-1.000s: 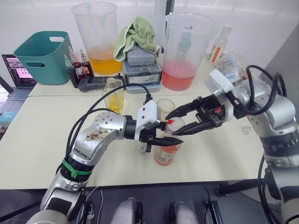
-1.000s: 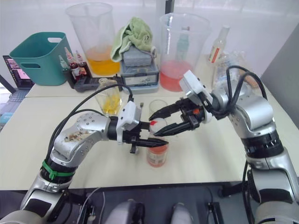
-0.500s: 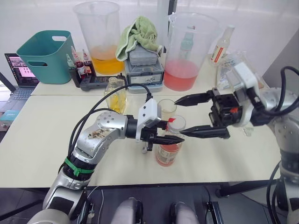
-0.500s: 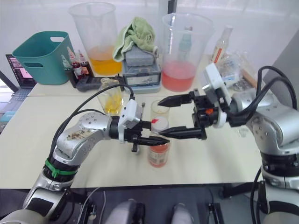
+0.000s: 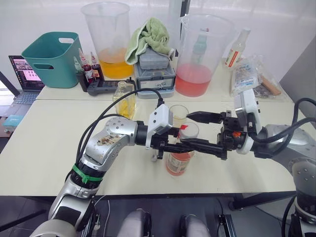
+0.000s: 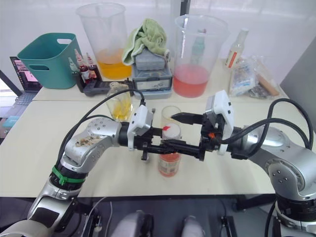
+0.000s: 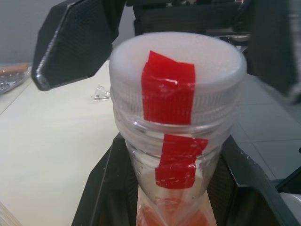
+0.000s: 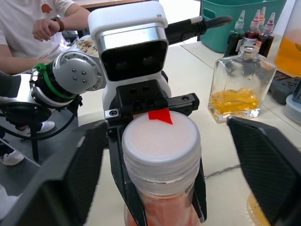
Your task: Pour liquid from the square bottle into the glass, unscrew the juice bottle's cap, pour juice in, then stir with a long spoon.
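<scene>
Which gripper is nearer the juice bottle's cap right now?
Left. The left gripper is clamped on the juice bottle just under the cap; the right gripper has its jaws open, one on each side of the cap, not touching.

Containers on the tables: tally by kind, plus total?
Large clear plastic pitchers: 2, orange-filled and pink-filled
Small dropper bottles of dark dye: 4
Square glass bottle of yellow liquid: 1
White-capped juice bottle: 1
Clear drinking glass: 1
Slim clear spray bottle: 1
Teal plastic bin: 1
Total: at least 11
</scene>
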Available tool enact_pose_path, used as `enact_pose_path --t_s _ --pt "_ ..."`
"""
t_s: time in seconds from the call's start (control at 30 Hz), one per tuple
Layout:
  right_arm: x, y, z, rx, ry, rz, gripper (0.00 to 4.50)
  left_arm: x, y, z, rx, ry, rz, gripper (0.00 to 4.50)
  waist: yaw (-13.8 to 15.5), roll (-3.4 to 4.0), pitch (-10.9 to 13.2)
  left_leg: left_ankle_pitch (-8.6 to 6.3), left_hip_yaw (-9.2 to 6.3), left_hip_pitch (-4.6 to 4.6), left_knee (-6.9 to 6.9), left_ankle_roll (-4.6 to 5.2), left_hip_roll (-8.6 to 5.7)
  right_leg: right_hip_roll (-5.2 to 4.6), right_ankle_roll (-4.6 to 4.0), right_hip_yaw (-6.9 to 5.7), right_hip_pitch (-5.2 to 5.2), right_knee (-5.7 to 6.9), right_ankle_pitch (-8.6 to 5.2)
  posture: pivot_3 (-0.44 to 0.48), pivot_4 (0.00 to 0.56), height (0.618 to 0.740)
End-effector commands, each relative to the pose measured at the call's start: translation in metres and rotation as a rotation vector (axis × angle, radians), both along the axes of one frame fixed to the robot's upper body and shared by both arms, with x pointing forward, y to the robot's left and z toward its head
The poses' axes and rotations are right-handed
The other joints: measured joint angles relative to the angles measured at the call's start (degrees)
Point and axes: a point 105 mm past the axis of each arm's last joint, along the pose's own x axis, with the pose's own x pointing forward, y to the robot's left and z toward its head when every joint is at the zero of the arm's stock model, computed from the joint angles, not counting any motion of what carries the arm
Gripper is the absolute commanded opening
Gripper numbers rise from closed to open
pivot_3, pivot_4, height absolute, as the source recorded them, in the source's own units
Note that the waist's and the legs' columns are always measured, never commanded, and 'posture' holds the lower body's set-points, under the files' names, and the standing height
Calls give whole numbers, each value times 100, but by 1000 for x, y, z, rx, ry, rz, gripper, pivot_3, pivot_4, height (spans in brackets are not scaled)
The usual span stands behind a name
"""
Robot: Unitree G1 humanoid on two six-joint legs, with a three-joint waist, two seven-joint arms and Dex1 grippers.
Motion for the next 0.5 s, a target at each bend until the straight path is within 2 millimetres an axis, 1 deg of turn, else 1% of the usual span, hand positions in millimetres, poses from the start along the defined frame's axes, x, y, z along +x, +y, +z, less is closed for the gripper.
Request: enact_pose_path --t_s 0.03,0.13,0.33,0.5 --pt "-7 2 13 50 -38 40 2616 -1 -3 -4 18 10 -12 1470 -2 0 0 0 0 0 0 1 0 0 0 0 0 0 0 0 150 739" --pt "-10 2 11 25 -33 77 1684 -2 -2 -4 17 7 -11 1470 -1 0 0 -1 0 0 1 2 0 2 0 0 2 -1 0 0 150 739" --pt "-2 4 10 -52 -52 173 1669 -1 1 -4 18 5 14 1470 -24 0 0 -2 0 0 2 5 1 6 0 2 1 -2 0 0 150 739" --pt "4 6 6 -137 -79 297 1668 -2 4 -4 23 3 27 1470 -41 0 0 -2 0 0 1 5 2 10 1 2 2 -2 -1 0 150 739"
